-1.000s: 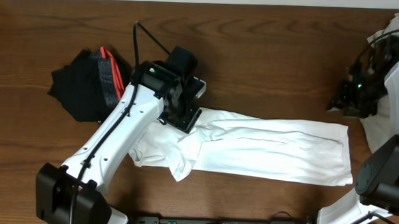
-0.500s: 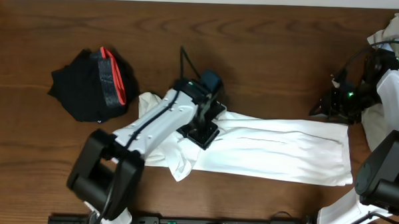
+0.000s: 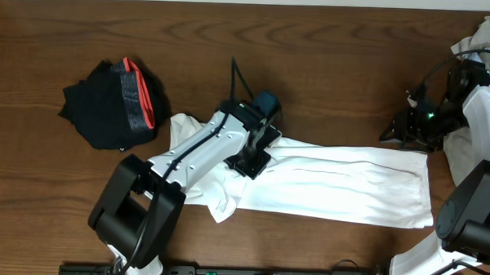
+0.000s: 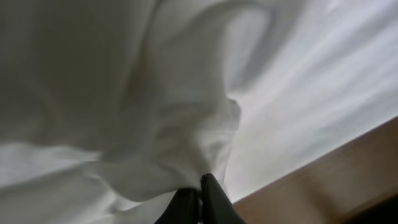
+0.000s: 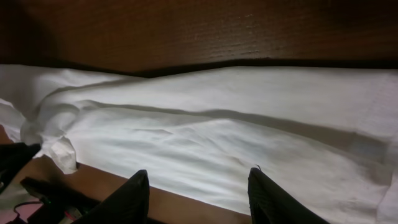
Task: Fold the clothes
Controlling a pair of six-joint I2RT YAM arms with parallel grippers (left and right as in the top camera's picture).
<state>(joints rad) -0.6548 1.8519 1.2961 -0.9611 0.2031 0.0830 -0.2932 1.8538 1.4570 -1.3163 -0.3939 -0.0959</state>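
Observation:
A white T-shirt (image 3: 341,186) lies stretched in a long strip across the middle of the table, bunched at its left end. My left gripper (image 3: 251,160) holds that bunched part up off the table and is shut on a pinched fold of the white T-shirt (image 4: 155,106); its dark fingertips (image 4: 211,196) meet with fabric between them. My right gripper (image 3: 396,133) hovers open just past the shirt's upper right corner. In the right wrist view its fingers (image 5: 132,194) frame the shirt (image 5: 217,130) with nothing between them.
A black garment with a grey-and-red band (image 3: 107,104) lies crumpled at the left. A pale crumpled garment (image 3: 481,35) sits at the far right edge, behind the right arm. Bare wood (image 3: 329,67) stretches along the back of the table.
The left arm swung right along the shirt's bunched end and its jaws closed on a fold. The right gripper dropped left towards the shirt's right corner.

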